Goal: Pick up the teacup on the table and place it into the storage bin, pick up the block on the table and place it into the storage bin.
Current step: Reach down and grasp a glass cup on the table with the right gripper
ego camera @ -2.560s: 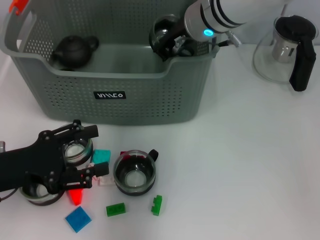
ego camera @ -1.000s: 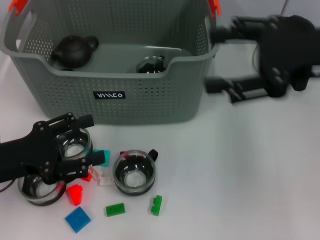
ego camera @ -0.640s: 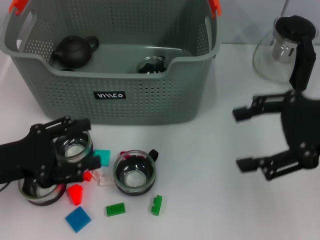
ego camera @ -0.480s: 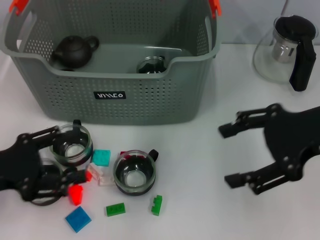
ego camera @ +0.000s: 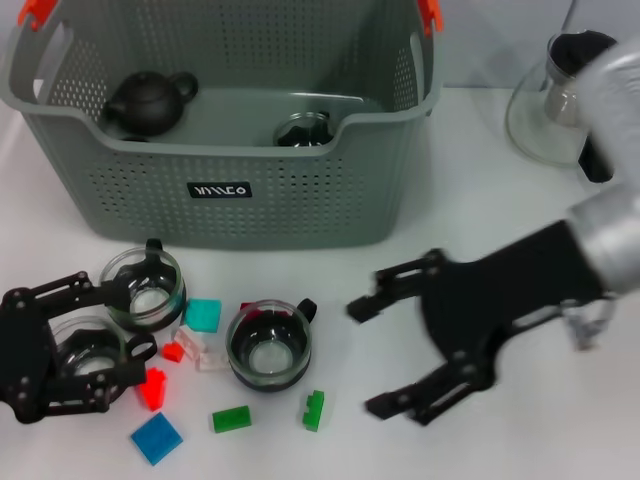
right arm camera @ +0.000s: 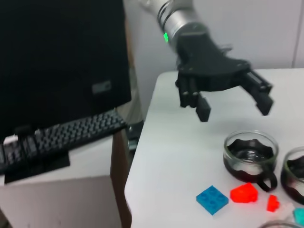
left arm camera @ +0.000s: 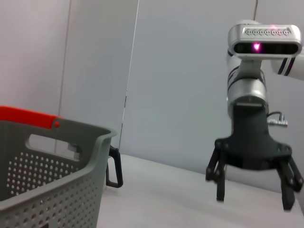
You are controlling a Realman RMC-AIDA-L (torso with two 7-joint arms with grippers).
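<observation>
The right tool [ego camera: 385, 355] hangs wide open and empty above the white surface [ego camera: 480, 200], beside a glass teacup [ego camera: 268, 346]. The left tool [ego camera: 95, 335] is spread open, gripping nothing, over another teacup [ego camera: 90, 352] at the near left; a third teacup [ego camera: 145, 289] stands just behind. A red block [ego camera: 152, 388], blue block [ego camera: 156, 437] and green block [ego camera: 231, 418] lie nearby. The grey storage bin [ego camera: 230, 190] holds a teacup [ego camera: 300, 130] and a dark teapot [ego camera: 150, 100].

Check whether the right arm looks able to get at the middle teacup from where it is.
Probably yes. The right end effector hangs open just beside the teacup, with bare table between them. Only the small green block lies near that path.
</observation>
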